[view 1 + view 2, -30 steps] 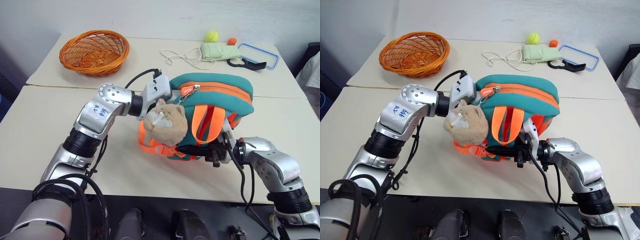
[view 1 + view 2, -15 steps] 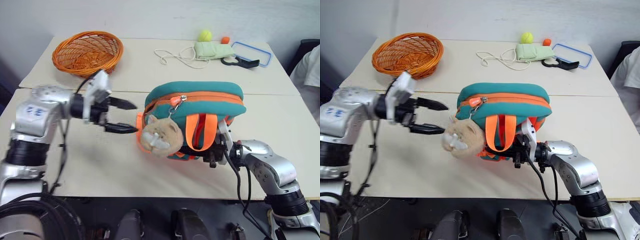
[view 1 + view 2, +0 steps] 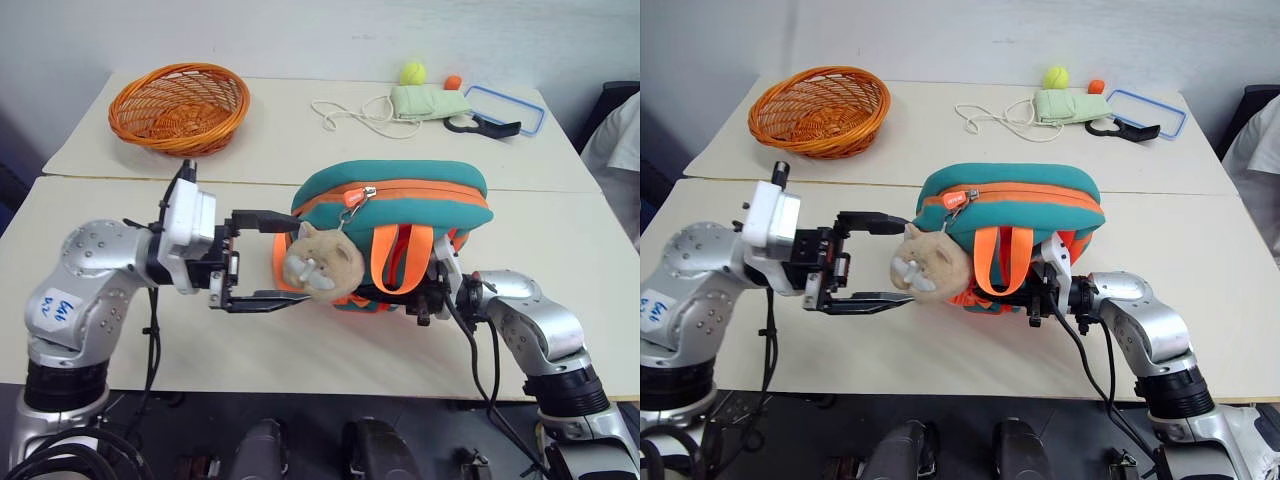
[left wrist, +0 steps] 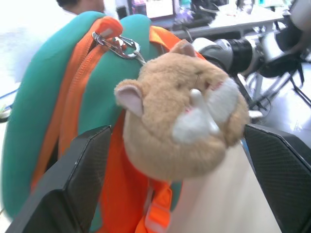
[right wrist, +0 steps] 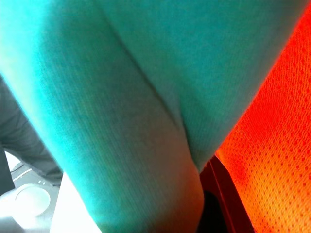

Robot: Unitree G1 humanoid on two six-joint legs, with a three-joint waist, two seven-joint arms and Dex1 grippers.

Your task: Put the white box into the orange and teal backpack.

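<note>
Since a second ago the left gripper (image 3: 262, 260) has let go and pulled back out of the backpack (image 3: 400, 195); its two black fingers now stand wide apart, one above the other, level and pointing toward the bag's left end. Between those fingers and the bag hangs the plush cat (image 3: 320, 262), clipped to the zipper pull (image 3: 351, 198); in the left wrist view the cat (image 4: 182, 124) sits right between the finger pads (image 4: 80, 179), so it stands in the way of the opening. The backpack rests on the near table (image 3: 120, 230), lying on its side with the orange zipper line along its top and orange straps (image 3: 395, 260) hanging down the front. The zipper looks open at the bag's left end, below the pull. The white box cannot be seen; whether it lies inside the bag I cannot tell.

On the other side, the right gripper (image 3: 428, 300) is clenched at the bag's lower right edge, under the straps; what exactly it pinches is hidden, though the right wrist view shows teal fabric (image 5: 121, 97) and orange mesh (image 5: 272, 126) pressed close.

On the far table, well apart from the bag, sit a wicker basket (image 3: 180, 105), a white cord (image 3: 350, 112), a pale green pouch (image 3: 430, 100), a yellow ball (image 3: 411, 72), a small orange thing (image 3: 452, 82), a blue-rimmed clear lid (image 3: 510, 108) and a black tool (image 3: 485, 126).
</note>
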